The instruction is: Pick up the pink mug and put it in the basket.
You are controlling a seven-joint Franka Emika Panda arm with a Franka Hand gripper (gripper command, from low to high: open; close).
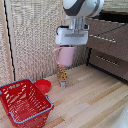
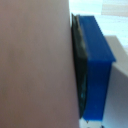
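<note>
In the exterior view my white gripper [image 1: 66, 48] is shut on the pink mug [image 1: 65, 56] and holds it in the air, well above the wooden floor. The mug hangs upright below the hand, its handle toward the exterior view's left. The red basket [image 1: 24, 102] with its blue-grey rim stands on the floor at the exterior view's lower left, apart from the mug. In the wrist view the pink mug [image 2: 32, 62] fills most of the picture, with one blue fingertip [image 2: 95, 70] pressed against its wall.
A small red bowl [image 1: 43, 86] sits on the floor just beside the basket. A small patterned object [image 1: 62, 76] stands on the floor below the mug. A wicker wall and dark drawers [image 1: 107, 50] are behind.
</note>
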